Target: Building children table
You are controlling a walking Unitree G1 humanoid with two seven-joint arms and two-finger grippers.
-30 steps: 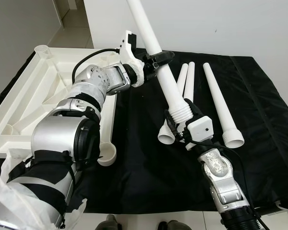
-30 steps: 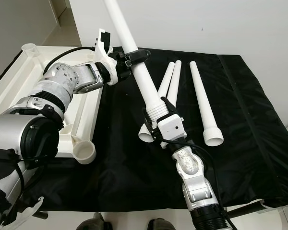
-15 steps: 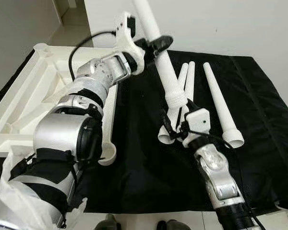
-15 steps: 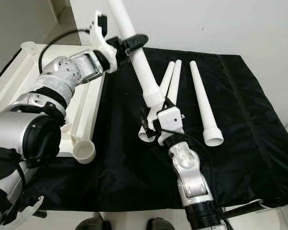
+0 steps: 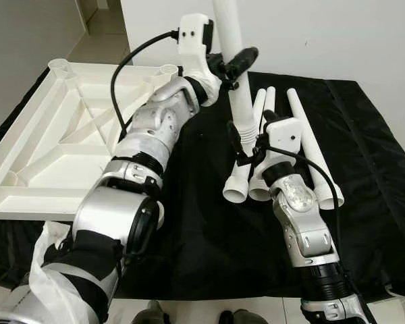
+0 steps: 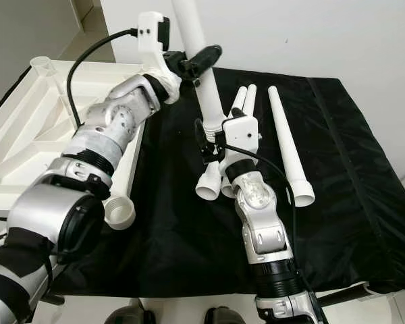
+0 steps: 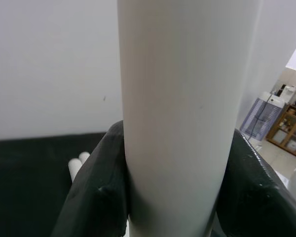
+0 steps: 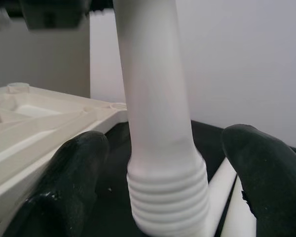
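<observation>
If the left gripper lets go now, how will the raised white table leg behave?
The table leg looks like rigid smooth plastic, so it would probably slip, tip and roll. The left gripper clamps it; the right gripper only brackets its threaded end.

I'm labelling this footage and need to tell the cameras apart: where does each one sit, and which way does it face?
Head views: on the head, looking down at the black cloth and the upturned tabletop; both arms show.
Left wrist view: along the left gripper, shut on the held leg.
Right wrist view: along the right gripper, open around the leg's threaded end.
Shared: the held leg.
</observation>
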